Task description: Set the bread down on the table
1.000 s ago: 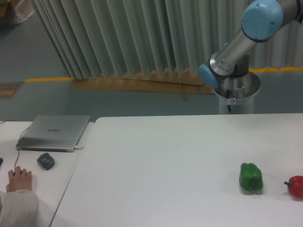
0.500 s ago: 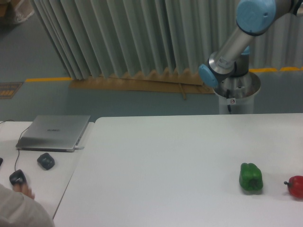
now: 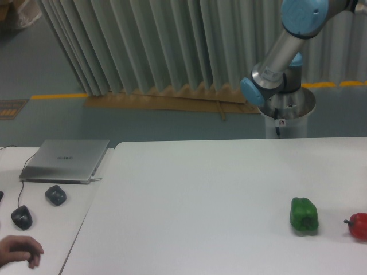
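The bread is out of view. The white table [image 3: 195, 200] fills the lower right of the camera view. Only part of my arm [image 3: 281, 51] shows: its grey link and blue joints rise from the base at the top right and leave the frame. My gripper is outside the picture, so its state cannot be read.
A green bell pepper [image 3: 304, 216] and a red round fruit [image 3: 358, 226] sit on the table at the right. On the greyer desk at the left are a closed laptop [image 3: 66, 160], a dark round object [image 3: 55, 195], a mouse [image 3: 22, 217] and a person's hand [image 3: 20, 250].
My arm's upper joint has swung left and up, further out of frame. The person's hand has come off the mouse and drawn back toward the bottom left corner.
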